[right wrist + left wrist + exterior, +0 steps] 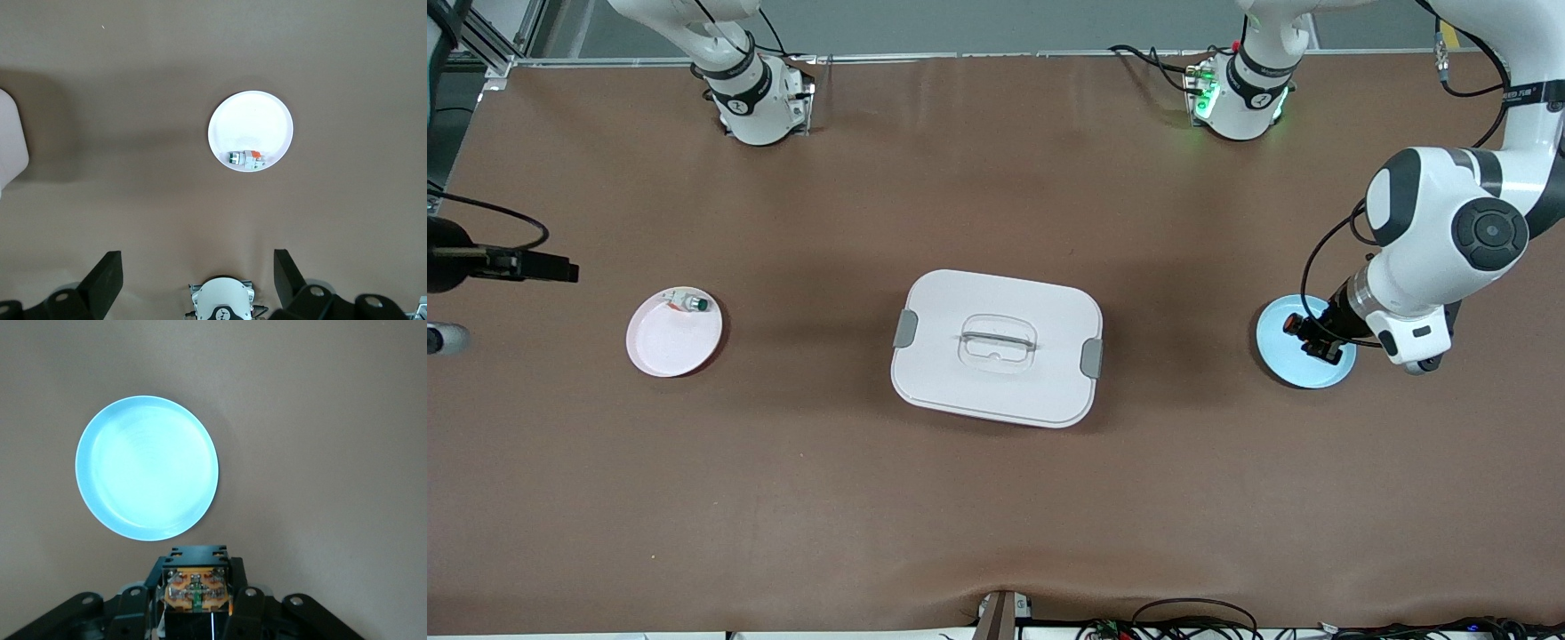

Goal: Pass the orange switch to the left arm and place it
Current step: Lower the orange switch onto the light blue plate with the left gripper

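Note:
My left gripper (1309,336) is shut on the orange switch (1291,324), a small black part with an orange face, and holds it in the air over the light blue plate (1279,364). In the left wrist view the switch (197,587) sits clamped between the black fingers of the left gripper (197,595), with the bare blue plate (147,477) below. The white box (996,347) with grey latches lies in the middle of the table. My right gripper (198,265) is open and empty, high over the table; it shows at the left edge of the front view.
A pale plate (671,342) lies toward the right arm's end of the table and holds a white-silver switch with a green cap (689,304); the right wrist view shows this plate (250,123), that switch (245,159) and the box's edge (10,143). A black bar (525,265) juts in beside it.

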### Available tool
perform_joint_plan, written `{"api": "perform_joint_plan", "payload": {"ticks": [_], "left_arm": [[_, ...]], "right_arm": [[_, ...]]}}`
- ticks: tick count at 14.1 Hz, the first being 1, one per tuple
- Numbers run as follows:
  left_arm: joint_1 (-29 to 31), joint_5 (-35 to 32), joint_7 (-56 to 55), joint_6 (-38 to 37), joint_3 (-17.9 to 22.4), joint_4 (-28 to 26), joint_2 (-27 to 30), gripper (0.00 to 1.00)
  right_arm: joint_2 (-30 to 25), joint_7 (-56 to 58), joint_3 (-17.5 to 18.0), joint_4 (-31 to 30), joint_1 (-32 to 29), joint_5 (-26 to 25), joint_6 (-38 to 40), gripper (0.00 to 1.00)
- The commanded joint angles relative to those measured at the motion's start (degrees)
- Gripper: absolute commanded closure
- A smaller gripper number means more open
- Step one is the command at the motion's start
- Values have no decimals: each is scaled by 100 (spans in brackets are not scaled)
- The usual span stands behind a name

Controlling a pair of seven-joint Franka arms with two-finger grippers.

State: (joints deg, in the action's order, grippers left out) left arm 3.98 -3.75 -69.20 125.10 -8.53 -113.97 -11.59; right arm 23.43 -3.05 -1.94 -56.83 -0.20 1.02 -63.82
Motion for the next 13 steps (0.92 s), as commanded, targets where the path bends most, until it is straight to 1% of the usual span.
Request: {"api": "perform_joint_plan", "payload": {"ticks": [1, 2, 5, 8, 9, 12, 13], "left_arm": [[121, -196, -506, 383, -17, -152, -115, 100], [208, -362, -690, 488, -17, -178, -176, 100], [305, -592, -1069, 813, -8, -274, -387, 100], [384, -592, -1245, 1252, -8, -433, -536, 100], [376, -601, -1359, 1375, 0, -477, -598, 100], [446, -715, -1491, 1473, -8, -582, -712, 100], [481, -715, -1492, 1543, -8, -661, -713, 100]], "right_arm": [[-119, 59, 36, -48, 20, -189, 36, 0], [-189, 7, 88, -48, 47, -294, 27, 0], [-295, -2, 106, -65, 64, -321, -8, 0], [-357, 42, 106, -56, -32, -208, 27, 0], [-374, -10, 63, -56, -32, -94, 27, 0], [-383, -20, 71, -56, -41, -23, 36, 0], [-514, -20, 63, -65, -50, 82, 27, 0]]}}
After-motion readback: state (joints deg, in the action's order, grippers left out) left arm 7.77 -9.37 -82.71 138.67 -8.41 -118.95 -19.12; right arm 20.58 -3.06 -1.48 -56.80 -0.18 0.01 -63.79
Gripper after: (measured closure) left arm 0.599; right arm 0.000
